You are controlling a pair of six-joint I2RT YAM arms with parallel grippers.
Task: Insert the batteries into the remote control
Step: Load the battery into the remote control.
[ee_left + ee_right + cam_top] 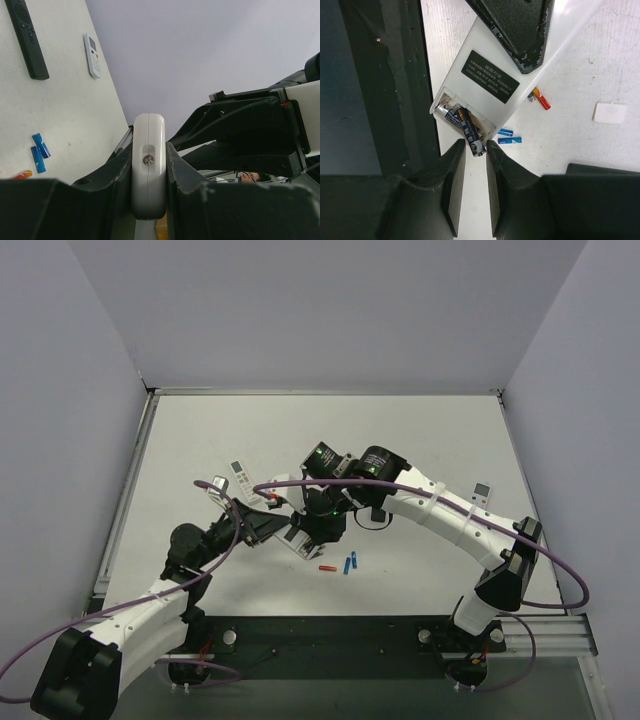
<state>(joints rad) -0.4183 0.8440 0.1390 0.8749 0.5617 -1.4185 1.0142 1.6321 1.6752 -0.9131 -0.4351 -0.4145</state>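
My left gripper [148, 170] clamps the short white plastic remote control [452, 87] by its front and back faces, steadying its open bay [444, 102]. A dark cylindrical battery [469, 129] leans half-seated there. My right gripper [475, 150] straddles its raised end — whether it pinches, I cannot tell.

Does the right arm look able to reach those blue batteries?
Probably yes: the blue batteries lie uncovered beside the remote, close to the right gripper, though a dark battery sits at its fingertips.
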